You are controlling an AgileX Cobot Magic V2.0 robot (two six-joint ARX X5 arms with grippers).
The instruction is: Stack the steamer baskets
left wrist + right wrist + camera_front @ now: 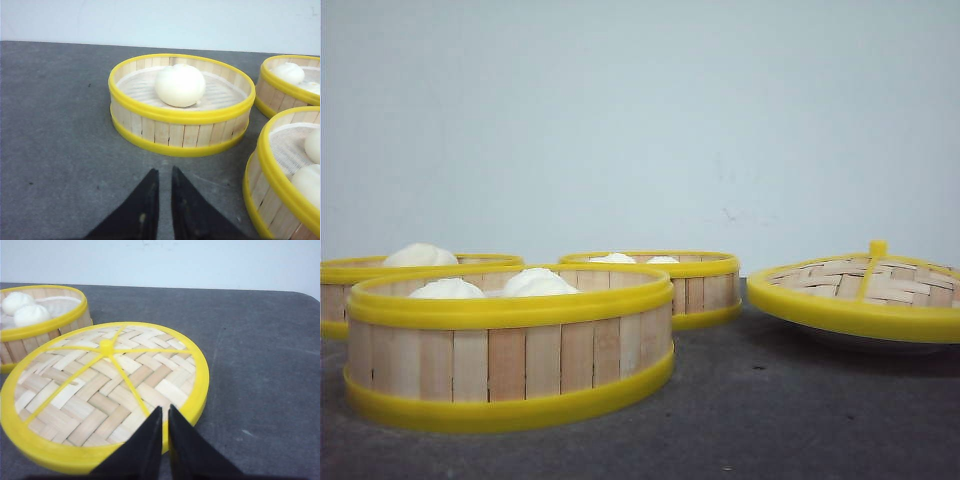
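Three steamer baskets with pale slat walls and yellow rims stand on the dark table. The nearest basket [510, 350] holds white buns, one basket [340, 285] sits behind it at the far left, and another [695, 285] sits behind in the middle. My left gripper [162, 172] is shut and empty, low over the table just short of a basket [182, 107] holding one bun; two more baskets [290, 82] [282, 170] lie beside it. My right gripper [165, 410] is shut and empty, its tips over the near rim of the woven lid [100, 390]. Neither gripper shows in the front view.
The domed woven lid [860, 295] with a yellow rim and knob lies at the right of the table, apart from the baskets. White buns [180, 85] sit inside each basket. A basket with two buns [40, 320] stands beyond the lid. A pale wall backs the table.
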